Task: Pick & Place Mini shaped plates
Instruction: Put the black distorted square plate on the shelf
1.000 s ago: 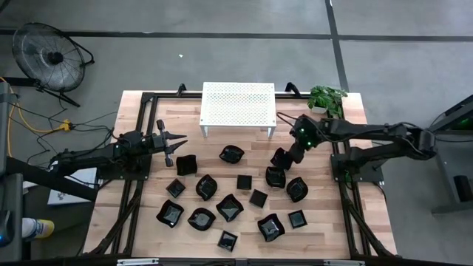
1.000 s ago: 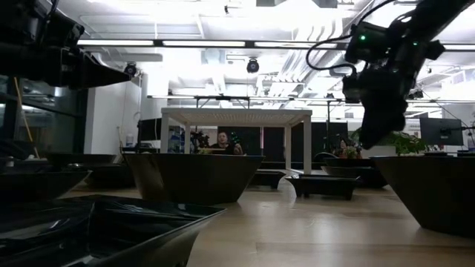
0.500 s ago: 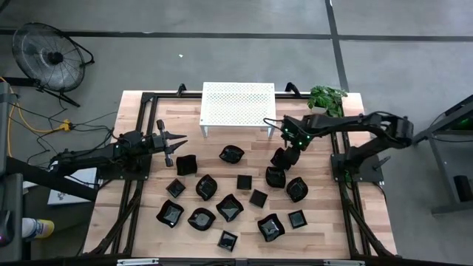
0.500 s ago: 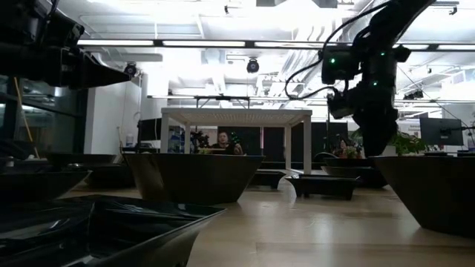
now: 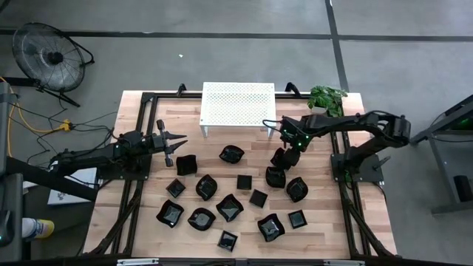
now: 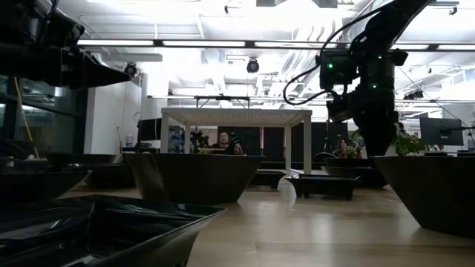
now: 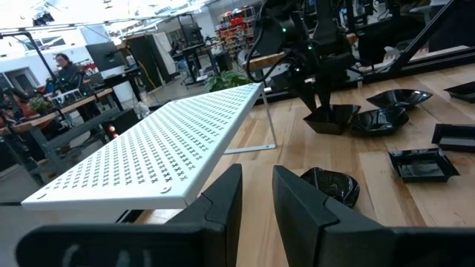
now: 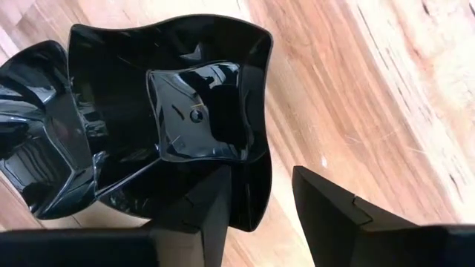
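Fifteen or so mini shaped plates [image 5: 230, 207] lie scattered over the wooden table [image 5: 325, 236], all on the near side of the white perforated stand [image 5: 238, 104]. To the left of the stand, the left gripper [image 5: 177, 142] hovers above the table with nothing between its fingers, which stand a narrow gap apart; a square plate [image 5: 185, 165] sits just below its tip. To the right of the stand's right leg, the right gripper [image 5: 279, 159] points down onto a wavy-edged plate [image 8: 178, 111]. One finger [image 8: 211, 204] sits inside the plate's rim and the other outside, not yet pressed together. Beside this plate rests a rounded plate [image 8: 33, 141], touching it. A potted plant [image 5: 326, 98] stands beyond the stand's right corner.
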You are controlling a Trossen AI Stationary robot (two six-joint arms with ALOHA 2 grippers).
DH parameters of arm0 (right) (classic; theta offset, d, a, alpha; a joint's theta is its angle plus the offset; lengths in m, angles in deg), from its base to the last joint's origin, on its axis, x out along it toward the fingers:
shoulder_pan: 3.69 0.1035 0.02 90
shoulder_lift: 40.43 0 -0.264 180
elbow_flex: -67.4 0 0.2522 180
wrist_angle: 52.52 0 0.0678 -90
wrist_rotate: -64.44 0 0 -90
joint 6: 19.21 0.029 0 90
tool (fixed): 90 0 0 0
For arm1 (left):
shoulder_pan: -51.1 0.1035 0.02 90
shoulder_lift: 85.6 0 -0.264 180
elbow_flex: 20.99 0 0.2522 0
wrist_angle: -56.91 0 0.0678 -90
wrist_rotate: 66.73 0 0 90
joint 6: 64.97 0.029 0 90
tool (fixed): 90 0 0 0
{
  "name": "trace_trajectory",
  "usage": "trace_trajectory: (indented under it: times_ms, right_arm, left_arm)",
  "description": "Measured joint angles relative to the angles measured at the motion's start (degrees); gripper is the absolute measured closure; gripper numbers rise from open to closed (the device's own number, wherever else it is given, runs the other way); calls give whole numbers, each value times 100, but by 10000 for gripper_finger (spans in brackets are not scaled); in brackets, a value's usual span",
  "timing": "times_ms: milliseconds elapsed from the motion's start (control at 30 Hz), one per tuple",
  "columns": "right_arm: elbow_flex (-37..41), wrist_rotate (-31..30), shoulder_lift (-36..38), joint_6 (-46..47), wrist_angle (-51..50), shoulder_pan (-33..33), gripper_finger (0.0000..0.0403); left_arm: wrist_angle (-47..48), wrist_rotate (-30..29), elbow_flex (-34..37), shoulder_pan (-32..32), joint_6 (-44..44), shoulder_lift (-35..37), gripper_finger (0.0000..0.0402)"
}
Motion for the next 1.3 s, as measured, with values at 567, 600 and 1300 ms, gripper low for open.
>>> trace_trajectory:
  times_ms: [567,600,1300]
  right_arm:
    - [2,19,7,-197,-3,0,398]
    - [2,20,7,-197,-4,0,399]
    - [4,61,636,-102,-352,0,401]
  left_arm:
    - [0,0,0,0,0,1,328]
    - [-1,0,0,0,0,1,328]
    - [-2,0,0,-1,0,1,328]
